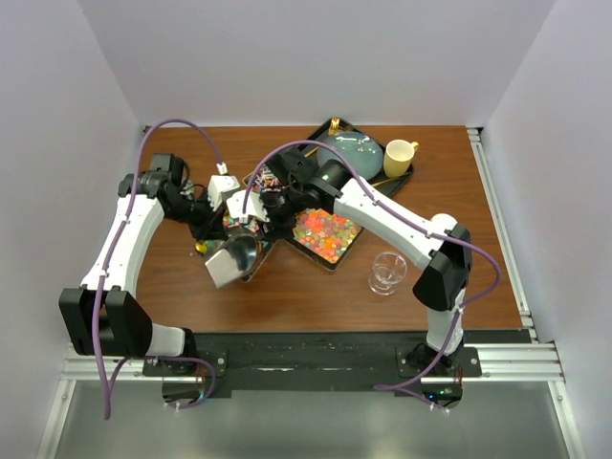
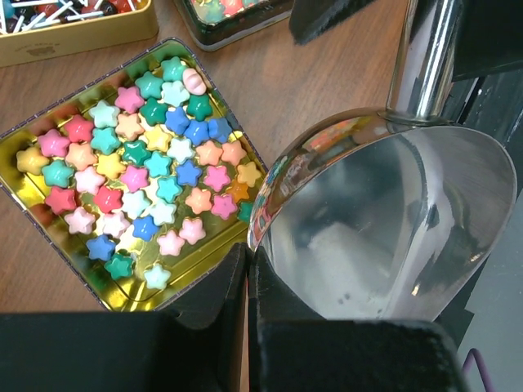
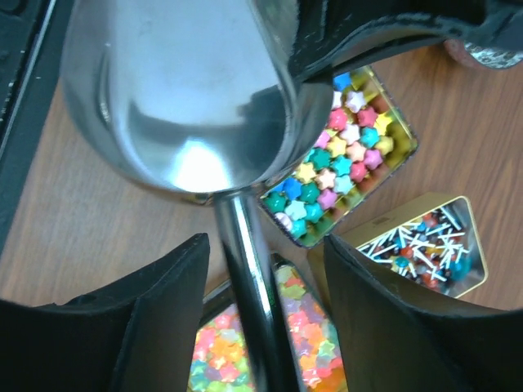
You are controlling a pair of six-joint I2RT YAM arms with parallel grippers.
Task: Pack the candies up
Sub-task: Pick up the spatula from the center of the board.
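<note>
The star candies (image 2: 139, 163), in pink, blue, green, yellow and orange, lie in a loose single layer in an open gold tin (image 2: 106, 286) on the wooden surface (image 1: 287, 296). One pale striped piece sits among them near the tin's 1 o'clock corner. In the left wrist view, the gummies (image 1: 325, 234) show at 12 o'clock of this tin, an orange, yellow and pink heap in a dark container (image 2: 233, 31). At 11 o'clock, the lollipops (image 3: 417, 245), red, white and blue, fill a second gold tin (image 3: 380, 220).

A shiny metal scoop (image 1: 234, 258) hangs just beside the star tin, at its 3 o'clock in the left wrist view. Its bowl is turned toward the camera and its handle runs up to 12 o'clock. The left hand (image 2: 249, 278) has its fingers drawn almost together, with the scoop's thin rim caught between the tips. The right hand (image 3: 265, 245) has its fingers well apart, straddling the handle, which runs nearer one finger than the other.

In the top view, a clear glass jar (image 1: 387, 273) stands at 4 o'clock of the gummies, apart from them. A yellow mug (image 1: 400, 156) stands at 1 o'clock.
</note>
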